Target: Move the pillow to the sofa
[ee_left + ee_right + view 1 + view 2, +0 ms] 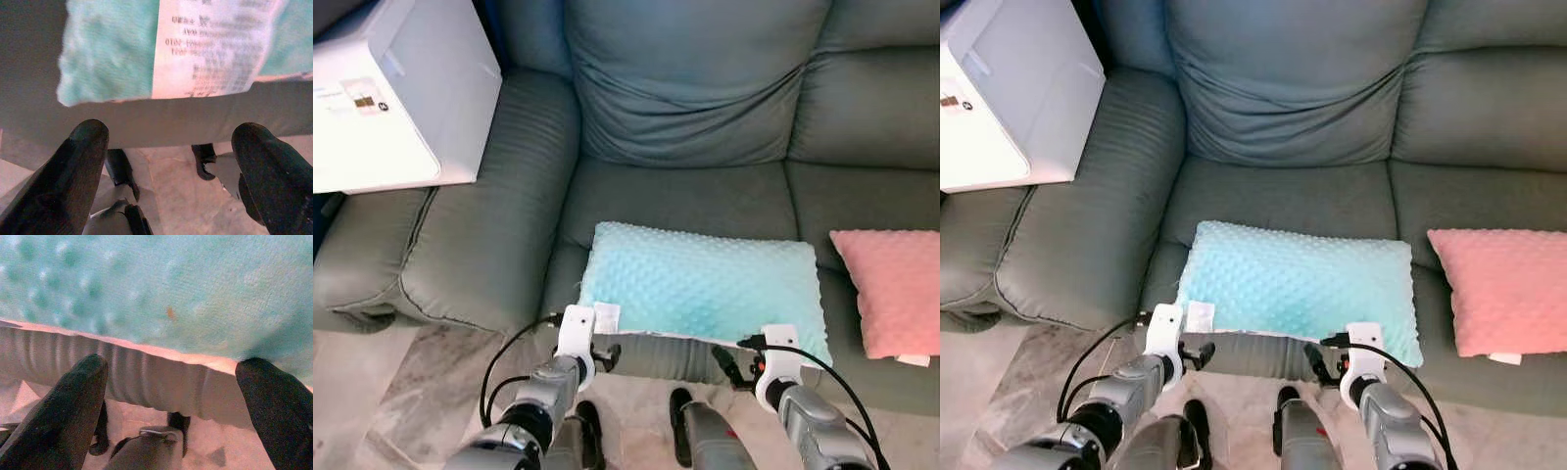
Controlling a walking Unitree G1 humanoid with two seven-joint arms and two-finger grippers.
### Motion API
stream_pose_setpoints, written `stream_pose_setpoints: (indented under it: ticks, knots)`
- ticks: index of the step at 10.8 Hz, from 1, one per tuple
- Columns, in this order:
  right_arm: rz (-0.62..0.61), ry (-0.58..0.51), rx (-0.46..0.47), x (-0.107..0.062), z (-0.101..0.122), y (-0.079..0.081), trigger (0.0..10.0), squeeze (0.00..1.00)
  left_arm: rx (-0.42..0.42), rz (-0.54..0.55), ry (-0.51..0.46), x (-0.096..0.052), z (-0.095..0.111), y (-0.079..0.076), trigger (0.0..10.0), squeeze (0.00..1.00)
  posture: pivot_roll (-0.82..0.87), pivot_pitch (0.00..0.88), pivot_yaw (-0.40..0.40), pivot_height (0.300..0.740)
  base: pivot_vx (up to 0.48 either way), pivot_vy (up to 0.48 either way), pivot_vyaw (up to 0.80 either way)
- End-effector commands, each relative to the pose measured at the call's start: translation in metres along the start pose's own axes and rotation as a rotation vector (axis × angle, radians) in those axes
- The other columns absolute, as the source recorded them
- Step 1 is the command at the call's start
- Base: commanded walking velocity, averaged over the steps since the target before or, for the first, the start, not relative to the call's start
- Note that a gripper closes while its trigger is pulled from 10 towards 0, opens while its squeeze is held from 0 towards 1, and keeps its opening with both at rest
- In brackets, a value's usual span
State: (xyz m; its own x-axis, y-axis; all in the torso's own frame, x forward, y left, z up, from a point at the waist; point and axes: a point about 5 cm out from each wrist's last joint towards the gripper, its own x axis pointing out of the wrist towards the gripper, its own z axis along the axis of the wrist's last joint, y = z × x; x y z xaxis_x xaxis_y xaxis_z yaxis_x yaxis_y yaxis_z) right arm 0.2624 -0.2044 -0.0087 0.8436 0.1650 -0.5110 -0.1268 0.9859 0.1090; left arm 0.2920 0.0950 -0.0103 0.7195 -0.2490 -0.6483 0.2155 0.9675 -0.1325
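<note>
Teal dotted-fleece rectangular pillow (703, 287) lies flat on the seat cushion of the grey-green ribbed fabric sofa (705, 88), its near edge overhanging the seat front just beyond both grippers, and its white printed care label (215, 46) hangs directly ahead of the left gripper (168, 147). The left gripper has its two black fingers (73, 171) spread apart with nothing between them, and the right gripper (171, 387) is likewise spread and empty, just short of the pillow's near edge. A pink dotted pillow (893, 289) rests on the seat beyond the right gripper's outer side, and a white box-shaped appliance (386, 93) sits on the armrest well beyond the left gripper.
</note>
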Motion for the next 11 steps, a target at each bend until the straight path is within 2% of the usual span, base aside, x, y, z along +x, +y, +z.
stream_pose_setpoints:
  ticks: [1,9,11]
  knots:
    - [-0.022,0.039,0.007,-0.004,-0.014,-0.004,10.0,0.00,-0.030,0.022,0.033,-0.001,-0.011,0.003,10.0,0.00,-0.15,0.389,0.104,0.740,0.000,0.000,0.00]
    - [-0.139,-0.055,-0.093,0.002,0.004,-0.019,10.0,0.00,-0.041,0.069,-0.028,0.003,0.013,-0.004,10.0,0.00,-0.15,0.398,0.111,0.740,0.000,0.000,0.00]
    - [-0.129,-0.082,-0.091,0.004,0.007,-0.015,10.0,0.00,-0.017,0.104,-0.053,0.003,0.019,-0.004,10.0,0.00,-0.16,0.394,0.113,0.740,0.000,0.000,0.00]
